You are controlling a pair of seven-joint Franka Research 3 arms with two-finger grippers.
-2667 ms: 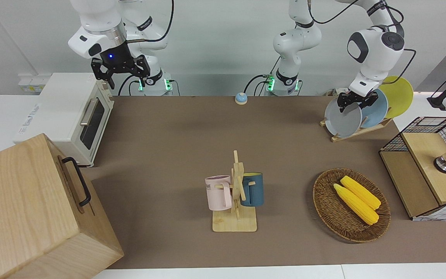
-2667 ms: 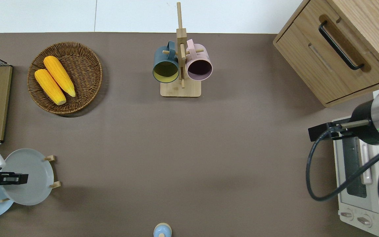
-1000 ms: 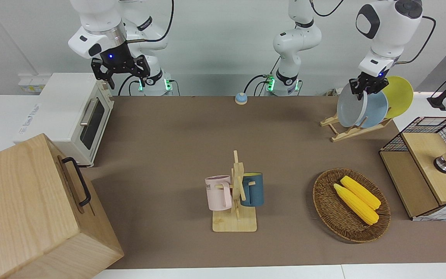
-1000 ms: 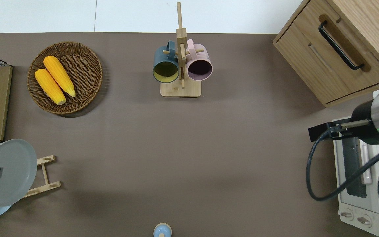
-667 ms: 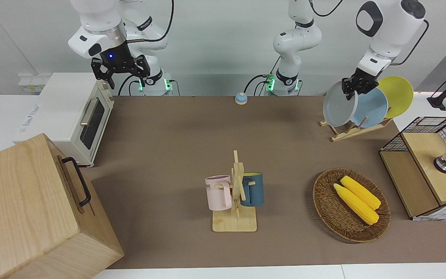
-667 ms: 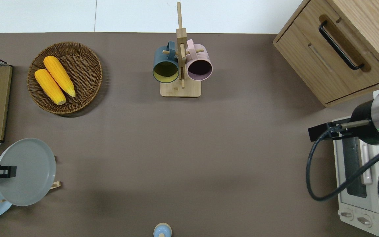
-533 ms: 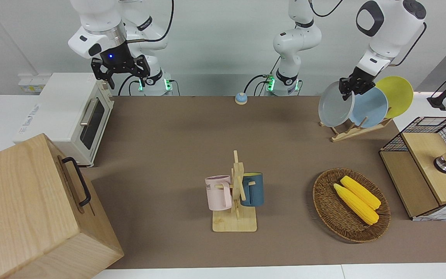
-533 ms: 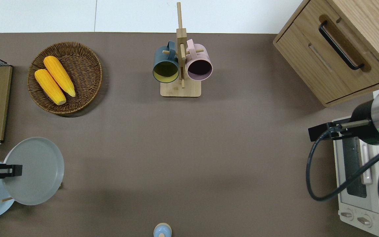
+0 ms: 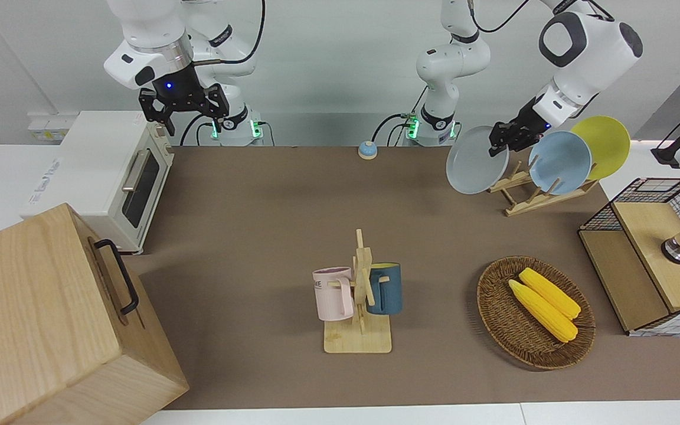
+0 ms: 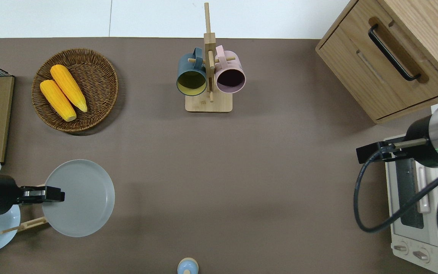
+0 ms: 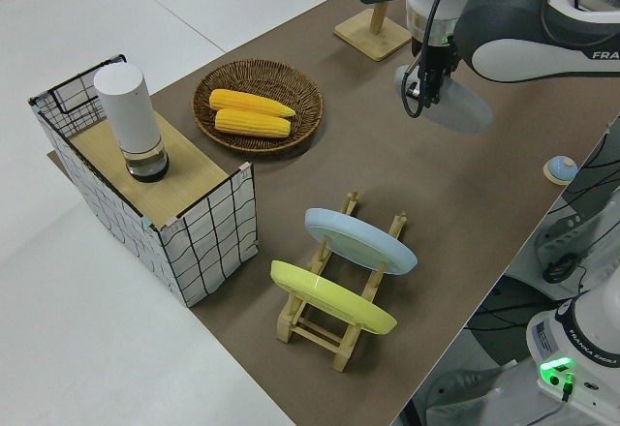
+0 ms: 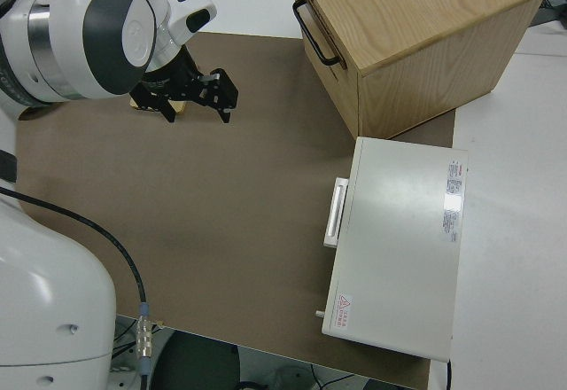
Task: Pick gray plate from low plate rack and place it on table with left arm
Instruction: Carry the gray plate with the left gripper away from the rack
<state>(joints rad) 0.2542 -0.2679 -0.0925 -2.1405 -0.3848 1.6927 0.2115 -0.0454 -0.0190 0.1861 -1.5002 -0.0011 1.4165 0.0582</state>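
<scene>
One rim-edge pinch is all that holds the gray plate (image 10: 79, 198): the left gripper (image 10: 48, 193) has its fingers clamped on the edge, the disc hanging tilted out past the fingertips in the air over the table (image 10: 219, 171). I judge a jolt could swing or slip it. Since the earlier frames it has left the low plate rack (image 9: 529, 192) and moved toward mid-table. The right arm is parked.

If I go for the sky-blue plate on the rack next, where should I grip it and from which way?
Take the sky-blue plate by its raised top rim, coming down from above. It leans on edge between the pegs of the rack, so only that upper edge is free; the yellow plate crowds one face. The left gripper holds the gray plate the same way, by its rim.
</scene>
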